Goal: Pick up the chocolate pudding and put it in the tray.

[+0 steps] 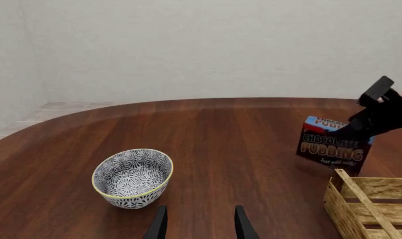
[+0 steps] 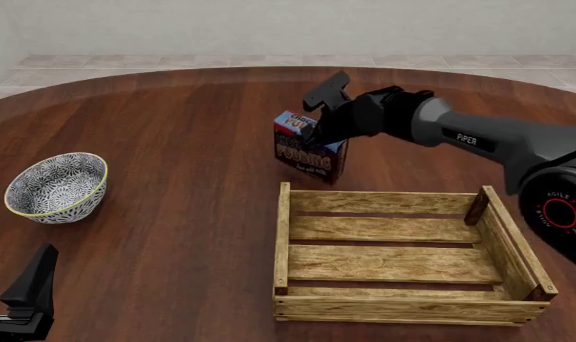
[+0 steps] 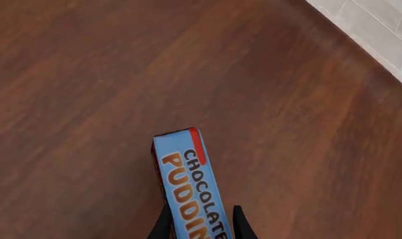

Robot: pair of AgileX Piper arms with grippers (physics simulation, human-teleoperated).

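Wooden table (image 2: 174,142): right end effector (image 3: 199,226) clamps chocolate pudding (image 2: 308,148) (tilted) beyond tray (image 2: 402,260).

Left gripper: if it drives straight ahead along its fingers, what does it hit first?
Probably nothing nearby. The left gripper points over bare brown wooden table, between the round grey-patterned bowl with a yellow rim and the light wooden slat crate. Both sit off its line, though depth is hard to judge.

Big round dark wood table (image 2: 174,142) with a glossy finish. Behind the table there's pale tiled floor (image 2: 126,62), then a plain off-white wall (image 2: 269,25).
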